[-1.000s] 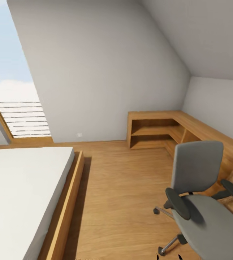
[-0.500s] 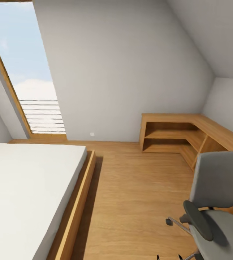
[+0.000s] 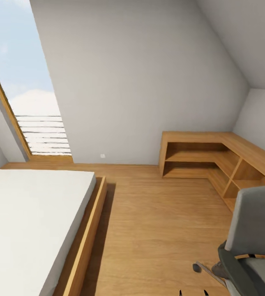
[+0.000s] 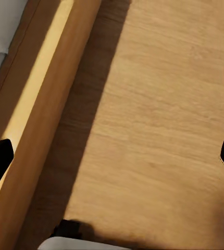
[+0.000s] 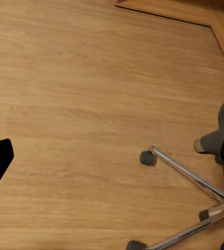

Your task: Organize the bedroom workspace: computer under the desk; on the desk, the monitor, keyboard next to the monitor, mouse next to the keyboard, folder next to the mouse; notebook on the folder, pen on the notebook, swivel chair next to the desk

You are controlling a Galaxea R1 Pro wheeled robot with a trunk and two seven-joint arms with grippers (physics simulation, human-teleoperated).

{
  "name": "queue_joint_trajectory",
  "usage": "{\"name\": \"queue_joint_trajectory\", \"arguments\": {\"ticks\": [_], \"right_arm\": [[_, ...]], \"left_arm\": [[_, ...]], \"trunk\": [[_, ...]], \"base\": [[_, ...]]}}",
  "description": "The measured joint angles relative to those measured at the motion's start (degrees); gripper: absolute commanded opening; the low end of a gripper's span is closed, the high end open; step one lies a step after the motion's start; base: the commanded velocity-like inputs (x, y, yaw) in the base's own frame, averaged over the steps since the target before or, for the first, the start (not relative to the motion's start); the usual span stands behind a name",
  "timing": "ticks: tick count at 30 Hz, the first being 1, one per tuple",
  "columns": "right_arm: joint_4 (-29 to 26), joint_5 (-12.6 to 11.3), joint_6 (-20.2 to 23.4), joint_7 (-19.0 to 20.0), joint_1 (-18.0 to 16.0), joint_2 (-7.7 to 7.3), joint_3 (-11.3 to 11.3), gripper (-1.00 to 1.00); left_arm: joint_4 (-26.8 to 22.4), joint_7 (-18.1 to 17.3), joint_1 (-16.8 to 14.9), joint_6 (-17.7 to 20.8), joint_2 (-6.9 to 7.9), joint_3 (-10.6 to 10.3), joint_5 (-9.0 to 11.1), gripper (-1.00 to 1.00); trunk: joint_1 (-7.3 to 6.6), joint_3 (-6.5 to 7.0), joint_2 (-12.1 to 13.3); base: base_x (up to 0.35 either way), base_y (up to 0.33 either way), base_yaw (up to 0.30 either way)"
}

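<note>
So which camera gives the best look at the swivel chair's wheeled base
The right wrist view: the swivel chair shows its chrome legs and dark casters on the wood floor. The head view has the grey backrest and an armrest at its lower right, with one caster. The left wrist view looks at floor beside the bed frame.

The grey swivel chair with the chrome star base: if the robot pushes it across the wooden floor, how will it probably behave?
The grey swivel chair will probably roll easily, since its chrome star base stands on small casters on the smooth wooden floor. It may also turn or drift sideways, because casters pivot. A push high on its tall backrest might tilt it.
</note>
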Motion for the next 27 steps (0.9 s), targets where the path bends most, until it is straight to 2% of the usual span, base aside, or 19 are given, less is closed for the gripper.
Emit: {"name": "queue_joint_trajectory", "arguments": {"ticks": [7,27], "right_arm": [[0.01,0.02,0.0,0.01,0.0,0.07,0.07,1.0],[0.01,0.08,0.06,0.01,-0.01,0.23,0.11,1.0]], "left_arm": [[0.0,0.0,0.0,0.08,0.06,0.04,-0.52,1.0],[0.15,0.0,0.01,0.17,0.09,0.05,-0.53,1.0]], "trunk": [[0.0,0.0,0.0],[0.0,0.0,0.0]], "base": [[0.321,0.0,-0.165],[0.321,0.0,-0.007]]}}
